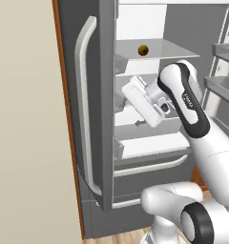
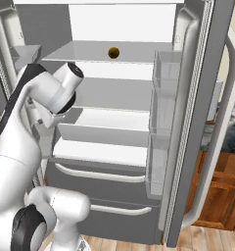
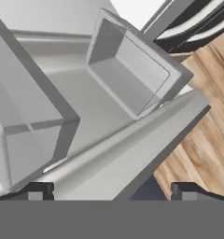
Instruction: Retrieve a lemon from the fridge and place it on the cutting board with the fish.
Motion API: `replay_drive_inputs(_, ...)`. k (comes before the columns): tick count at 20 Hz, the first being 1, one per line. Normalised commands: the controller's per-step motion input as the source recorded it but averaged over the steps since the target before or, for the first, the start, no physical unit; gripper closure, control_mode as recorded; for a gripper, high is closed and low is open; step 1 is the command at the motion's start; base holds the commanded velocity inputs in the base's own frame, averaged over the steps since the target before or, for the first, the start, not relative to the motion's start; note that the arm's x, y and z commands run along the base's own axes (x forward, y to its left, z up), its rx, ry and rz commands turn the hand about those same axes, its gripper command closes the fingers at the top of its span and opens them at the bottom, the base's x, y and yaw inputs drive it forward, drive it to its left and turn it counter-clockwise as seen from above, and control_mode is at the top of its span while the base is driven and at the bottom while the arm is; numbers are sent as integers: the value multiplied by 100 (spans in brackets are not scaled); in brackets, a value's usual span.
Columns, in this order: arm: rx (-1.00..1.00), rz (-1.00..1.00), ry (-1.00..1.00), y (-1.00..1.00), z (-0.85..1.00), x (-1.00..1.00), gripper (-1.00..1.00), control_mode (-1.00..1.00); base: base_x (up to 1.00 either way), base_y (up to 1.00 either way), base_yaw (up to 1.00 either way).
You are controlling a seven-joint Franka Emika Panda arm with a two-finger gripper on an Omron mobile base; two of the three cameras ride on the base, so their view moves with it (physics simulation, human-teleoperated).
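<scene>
Jaws stood wide apart on the gripper (image 3: pixel 109 189), holding nothing, aimed at a clear door bin (image 3: pixel 132 70) inside the open fridge (image 2: pixel 114 122). Well above the jaws, the lemon (image 1: pixel 143 49) sat on an upper shelf (image 1: pixel 173 50).

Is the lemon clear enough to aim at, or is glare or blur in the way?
Left base view: lemon small, dark and soft-edged on the fridge shelf. Right base view: lemon crisper against the bright, washed-out back wall. Hand view: tilted, door bins soft; gripper tips apart, nothing between them.
</scene>
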Motion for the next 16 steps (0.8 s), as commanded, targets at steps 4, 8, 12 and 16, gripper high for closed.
replay_drive_inputs(4,0,-2,-5,43,0,0,-100,-100,0,0,0)
replay_drive_inputs(8,0,-3,-2,43,0,0,-100,-100,0,0,0)
replay_drive_inputs(12,0,-3,0,39,0,0,-100,-100,0,0,0)
replay_drive_inputs(16,0,-3,0,38,0,0,-100,-100,0,0,0)
